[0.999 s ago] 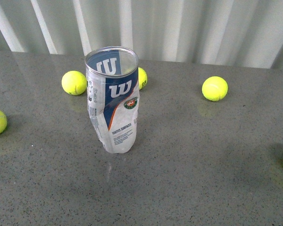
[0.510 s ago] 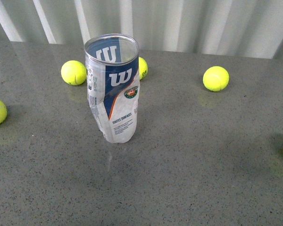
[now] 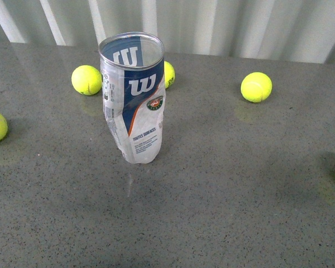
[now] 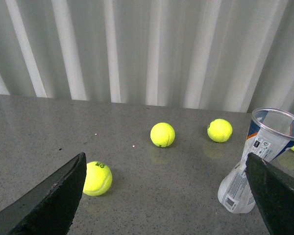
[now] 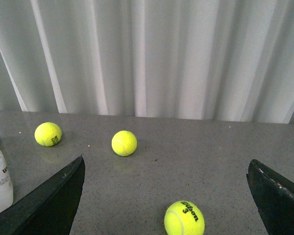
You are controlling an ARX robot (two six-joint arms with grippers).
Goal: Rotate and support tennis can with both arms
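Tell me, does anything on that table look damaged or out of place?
Yes. The tennis can stands upright and open, but its clear lower half is crumpled and pinched in, so it looks bent. It holds no balls; tennis balls lie scattered loose across the grey table.

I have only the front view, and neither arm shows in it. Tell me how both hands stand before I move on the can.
Observer: The left hand is open, its fingers spread wide and holding nothing.
Operator: Now the right one.
Observer: The right hand is open too, and holds nothing.
Operator: Say where the can sits for each.
Observer: In the left wrist view the tennis can shows upright, partly behind one finger. In the right wrist view only a sliver of it shows at the picture's edge, outside the fingers.
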